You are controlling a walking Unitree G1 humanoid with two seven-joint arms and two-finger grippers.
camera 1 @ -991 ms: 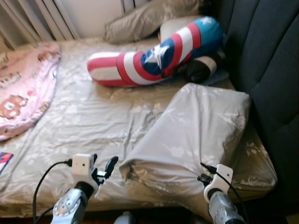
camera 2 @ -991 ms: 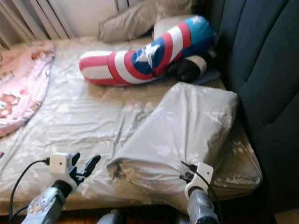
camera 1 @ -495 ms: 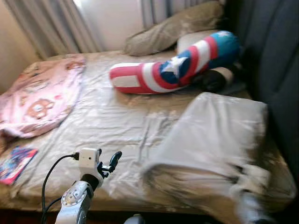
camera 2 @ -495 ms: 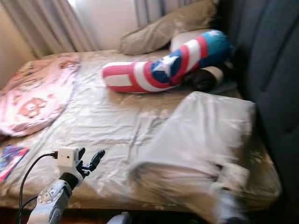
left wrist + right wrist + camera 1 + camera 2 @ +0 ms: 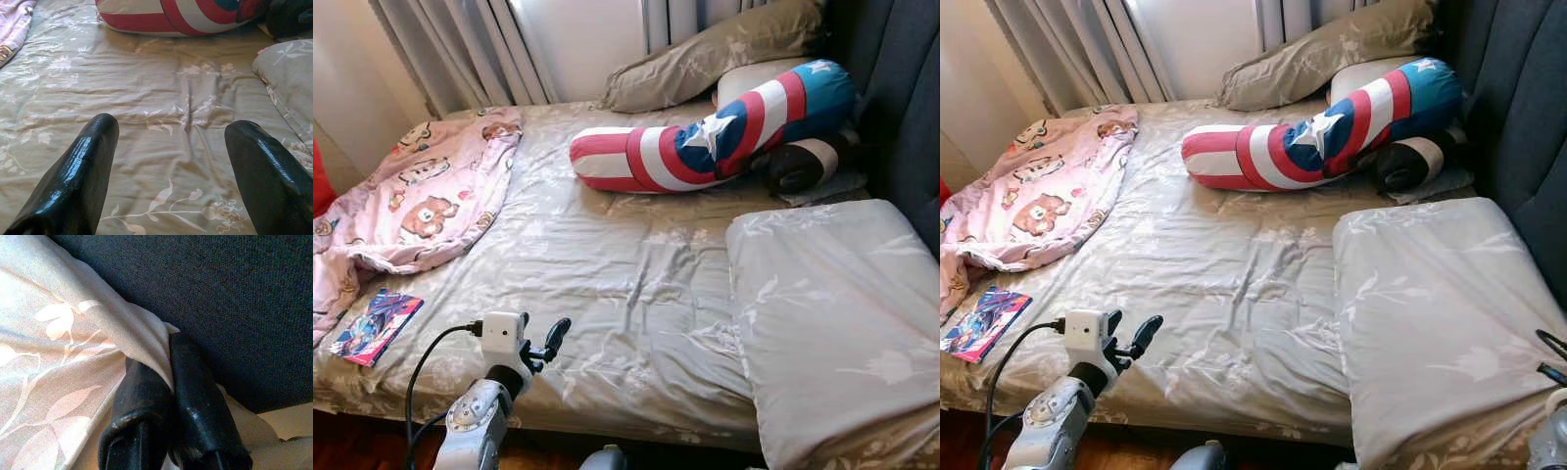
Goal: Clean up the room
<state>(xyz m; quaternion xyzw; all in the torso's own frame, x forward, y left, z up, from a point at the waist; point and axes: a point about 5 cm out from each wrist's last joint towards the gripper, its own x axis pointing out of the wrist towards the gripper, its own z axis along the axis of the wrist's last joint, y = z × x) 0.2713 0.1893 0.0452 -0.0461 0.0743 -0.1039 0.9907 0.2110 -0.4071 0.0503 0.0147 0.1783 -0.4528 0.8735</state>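
The folded grey pillow (image 5: 832, 323) that stood hunched a second ago now lies flat at the bed's right. At the left, the left gripper (image 5: 540, 348) hovers over the sheet (image 5: 607, 264), fingers spread and empty. The right gripper (image 5: 168, 382) pinches the pillow's corner; release it cleanly, without dragging the cloth.
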